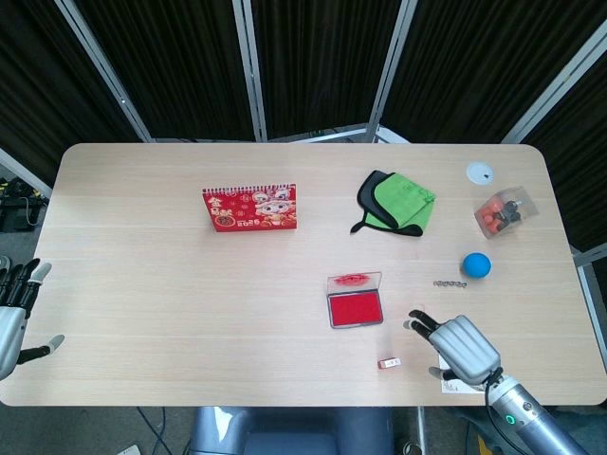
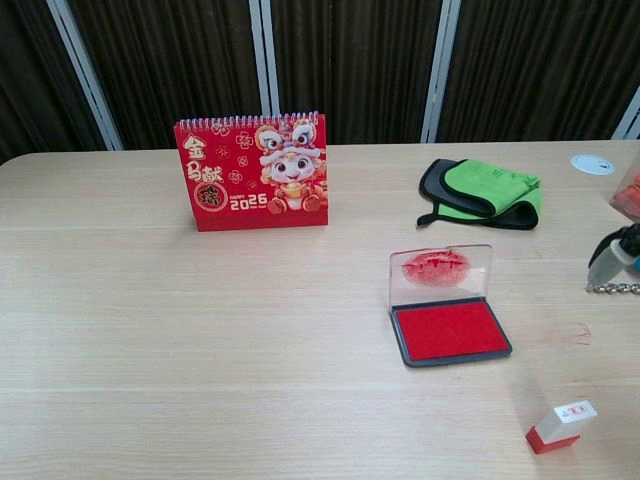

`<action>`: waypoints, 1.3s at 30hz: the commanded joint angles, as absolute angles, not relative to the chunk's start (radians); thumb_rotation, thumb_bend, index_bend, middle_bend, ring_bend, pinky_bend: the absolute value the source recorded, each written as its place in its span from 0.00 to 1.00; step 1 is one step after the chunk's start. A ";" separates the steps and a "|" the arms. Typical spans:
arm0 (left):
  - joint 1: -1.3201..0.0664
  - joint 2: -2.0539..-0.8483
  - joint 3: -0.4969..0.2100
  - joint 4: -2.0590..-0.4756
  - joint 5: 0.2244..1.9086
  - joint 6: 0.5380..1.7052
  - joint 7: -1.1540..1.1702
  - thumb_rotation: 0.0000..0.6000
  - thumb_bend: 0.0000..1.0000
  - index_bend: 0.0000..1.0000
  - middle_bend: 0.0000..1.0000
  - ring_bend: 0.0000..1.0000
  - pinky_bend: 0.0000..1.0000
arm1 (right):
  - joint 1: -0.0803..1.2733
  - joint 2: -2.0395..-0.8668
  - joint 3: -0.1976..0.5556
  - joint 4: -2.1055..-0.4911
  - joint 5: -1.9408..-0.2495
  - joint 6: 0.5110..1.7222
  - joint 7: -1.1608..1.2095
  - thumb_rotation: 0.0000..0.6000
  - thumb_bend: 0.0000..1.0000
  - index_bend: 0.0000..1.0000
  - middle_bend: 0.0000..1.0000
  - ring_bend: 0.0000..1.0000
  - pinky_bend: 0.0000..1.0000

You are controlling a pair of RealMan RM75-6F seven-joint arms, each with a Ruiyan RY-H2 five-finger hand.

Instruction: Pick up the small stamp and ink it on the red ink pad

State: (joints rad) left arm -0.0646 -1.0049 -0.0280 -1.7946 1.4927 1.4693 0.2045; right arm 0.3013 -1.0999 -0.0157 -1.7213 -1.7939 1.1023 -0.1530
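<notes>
— Table [image 1: 171, 284] first? Pale wood across most of the head view, with the red ink pad [image 1: 356, 307] right of centre, lid tipped up at its far edge, red surface exposed.

— And in the chest view? Same red ink pad [image 2: 449, 331] right of middle; small stamp [image 2: 560, 425] at the lower right, standing upright on its red base, well apart from the pad and nearer the bottom edge.

— Which hand nearer? Right hand [image 1: 457, 347], lower right of the head view, over the table near the bottom edge. Fingers apart, tips pointing toward upper left, holding nothing. Left hand [image 1: 16, 313] far off at the left edge, also spread and empty.

— Direction from right hand to the stamp? To the left in the frame and slightly lower: small stamp [image 1: 389, 362] just beside the fingertips, not touching, below and right of the pad.

— Long axis? Roughly vertical, red end at the bottom, white end at the top. In the chest view, it only looks tilted up toward the right.

— Next move, then? Probably a short reach leftward and a pinch across the short sides. Hard to judge finer; too small for more.

— Risk? Likely nudging such a light piece away before closing.
</notes>
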 commanded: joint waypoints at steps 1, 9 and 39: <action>-0.066 -1.008 -0.030 -1.794 1.486 1.467 0.209 1.00 0.00 0.00 0.00 0.00 0.00 | 0.327 -1.156 -0.018 -1.722 -1.754 1.033 -0.222 1.00 0.01 0.26 0.26 0.79 1.00; -0.067 -1.007 -0.028 -1.792 1.484 1.466 0.208 1.00 0.00 0.00 0.00 0.00 0.00 | 0.340 -1.243 -0.018 -1.707 -1.683 0.975 -0.312 1.00 0.18 0.33 0.35 0.79 1.00; -0.071 -1.017 -0.024 -1.794 1.482 1.465 0.230 1.00 0.00 0.00 0.00 0.00 0.00 | 0.373 -1.386 -0.052 -1.620 -1.615 0.944 -0.398 1.00 0.25 0.42 0.43 0.79 1.00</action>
State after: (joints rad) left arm -0.0712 -1.0170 -0.0239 -1.7939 1.4815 1.4652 0.2298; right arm 0.3719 -1.3836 -0.0510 -1.6219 -1.6148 0.9441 -0.3967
